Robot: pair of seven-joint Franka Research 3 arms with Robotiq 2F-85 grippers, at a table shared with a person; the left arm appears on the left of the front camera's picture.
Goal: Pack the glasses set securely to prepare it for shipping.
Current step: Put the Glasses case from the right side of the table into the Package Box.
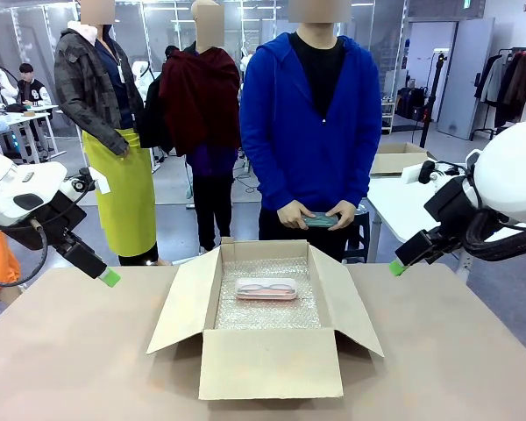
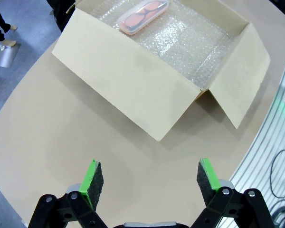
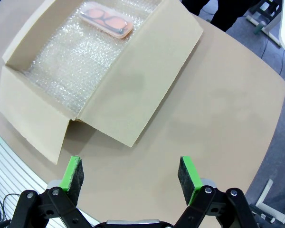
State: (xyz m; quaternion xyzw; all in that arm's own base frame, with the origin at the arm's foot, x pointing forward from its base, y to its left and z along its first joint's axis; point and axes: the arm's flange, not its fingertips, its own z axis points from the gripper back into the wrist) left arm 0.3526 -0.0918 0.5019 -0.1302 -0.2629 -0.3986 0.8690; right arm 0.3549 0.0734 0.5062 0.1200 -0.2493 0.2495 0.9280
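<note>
Your left claw [image 2: 148, 172] and right claw [image 3: 129, 166] hang empty, fingers apart, flanking the open brown cardboard box [image 1: 270, 360]. The pale pink translucent glasses case [image 1: 266, 288] lies crosswise inside. The mint green case [image 1: 320, 220] sits in the person's hands [image 1: 294, 213] beyond the box, slightly nearer your right arm.

In the front view the left gripper [image 1: 110, 278] hovers at nine o'clock and the right gripper [image 1: 397, 267] at three, both with jaws spread wide.
</note>
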